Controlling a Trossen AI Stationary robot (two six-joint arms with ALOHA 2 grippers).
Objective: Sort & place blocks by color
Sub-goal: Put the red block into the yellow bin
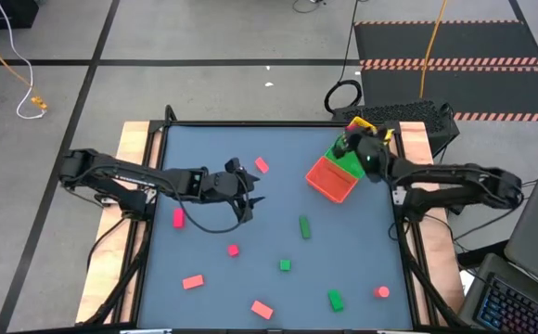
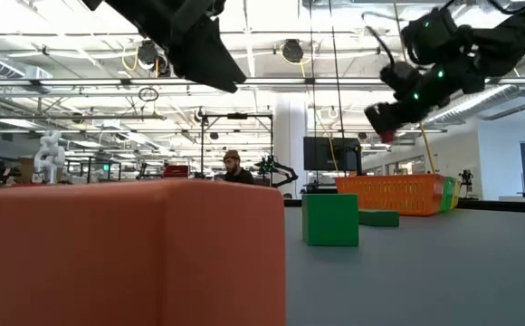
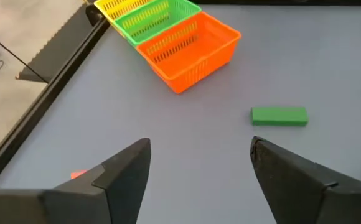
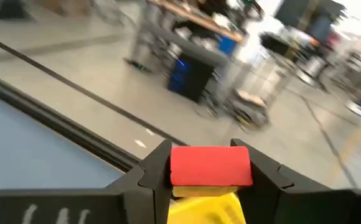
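the right gripper held a small solid red rectangular block clenched between its jaws, short side spanning the gap, above the three-compartment yellow, green and red plastic tray. the left gripper hung released; a green bar block lay ahead on the worktop, lengthwise across the jaws.

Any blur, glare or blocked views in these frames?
Right wrist view: room behind smeared by motion blur, small red rectangular block in the right tool sharp. Low view: a big out-of-focus red block fills the foreground. High and left wrist views: even light, no glare.
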